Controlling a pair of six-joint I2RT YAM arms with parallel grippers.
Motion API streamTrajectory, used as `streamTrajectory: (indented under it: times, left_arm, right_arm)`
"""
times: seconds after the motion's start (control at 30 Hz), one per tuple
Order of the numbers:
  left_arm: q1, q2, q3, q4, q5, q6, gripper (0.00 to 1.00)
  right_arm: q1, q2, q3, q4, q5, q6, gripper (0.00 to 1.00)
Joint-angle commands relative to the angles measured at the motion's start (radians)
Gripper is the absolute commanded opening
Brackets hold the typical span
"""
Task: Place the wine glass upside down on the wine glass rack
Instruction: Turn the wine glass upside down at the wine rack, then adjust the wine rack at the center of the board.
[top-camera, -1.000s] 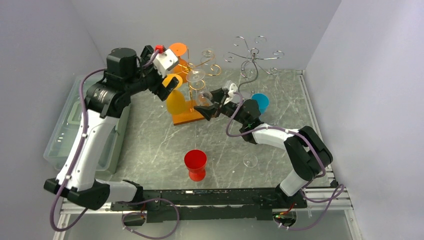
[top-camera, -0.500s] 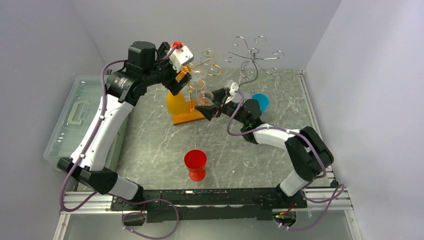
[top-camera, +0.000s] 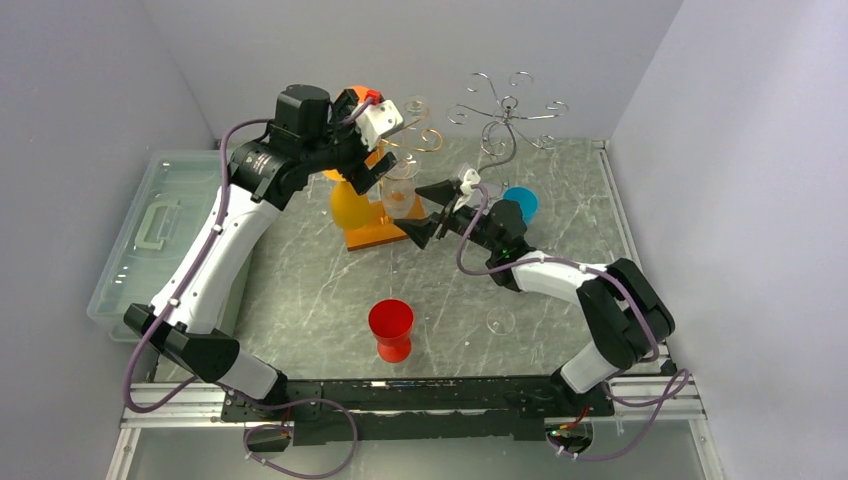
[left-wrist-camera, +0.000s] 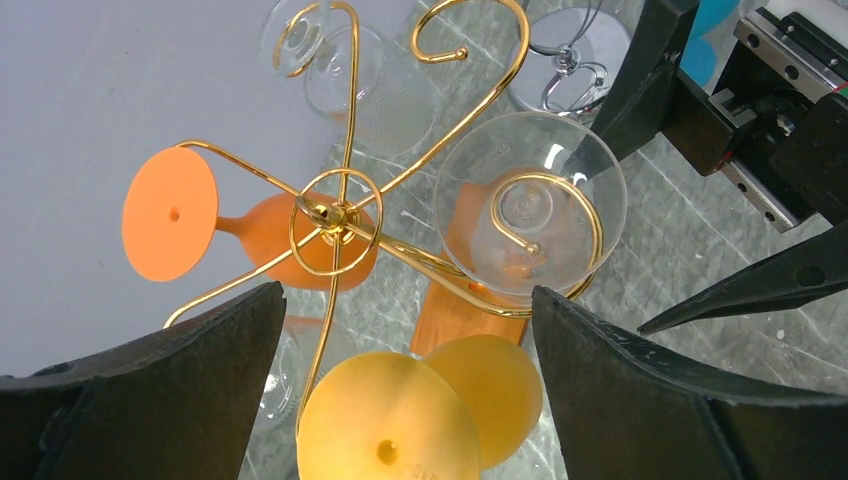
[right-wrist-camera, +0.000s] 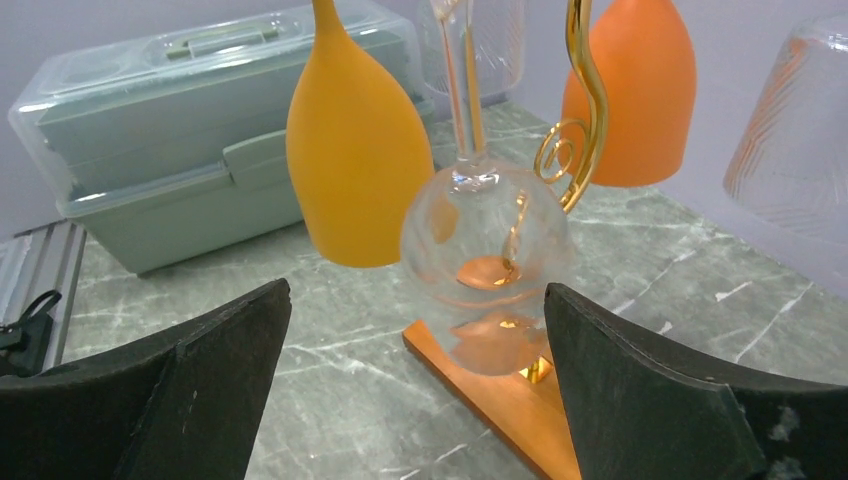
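The gold wire rack (top-camera: 415, 135) stands on an orange wooden base (top-camera: 372, 235) at the back middle. A clear wine glass (top-camera: 400, 195) hangs upside down on one hook, with its foot (left-wrist-camera: 530, 205) in the curl and its bowl (right-wrist-camera: 487, 260) just above the base. My right gripper (top-camera: 425, 212) is open, with its jaws wide on either side of that bowl and not touching it. My left gripper (top-camera: 372, 172) is open and empty above the rack hub (left-wrist-camera: 333, 213). A yellow glass (left-wrist-camera: 388, 420) and an orange glass (left-wrist-camera: 168, 213) also hang there.
A red glass (top-camera: 390, 325) stands on the table at the front middle, and a clear glass (top-camera: 500, 322) is to its right. A blue glass (top-camera: 520, 203) and a silver wire rack (top-camera: 508, 115) are at the back right. A grey-green plastic box (top-camera: 150, 240) lies along the left edge.
My left arm has swung right and now sits over the gold rack. My right gripper's jaws have spread wider and eased back from the hanging clear glass.
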Motion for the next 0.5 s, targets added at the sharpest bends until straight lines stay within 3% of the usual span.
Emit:
streamTrajectory:
  times: [0.0, 0.13, 0.3, 0.47]
  left_arm:
    - [-0.007, 0.002, 0.017, 0.017, -0.011, 0.011, 0.99]
    - [-0.008, -0.001, 0.013, 0.021, -0.011, 0.013, 1.00]
    - [-0.008, -0.005, 0.021, 0.017, -0.003, 0.011, 0.99]
    - [-0.010, -0.001, 0.117, -0.020, 0.009, -0.025, 0.99]
  right_arm:
    - [-0.006, -0.068, -0.003, -0.063, 0.010, -0.046, 1.00]
    - [-0.007, -0.164, 0.058, -0.282, 0.033, -0.069, 1.00]
    - [-0.007, -0.267, 0.226, -0.702, 0.119, -0.113, 1.00]
    - [-0.010, -0.309, 0.419, -1.035, 0.182, -0.128, 1.00]
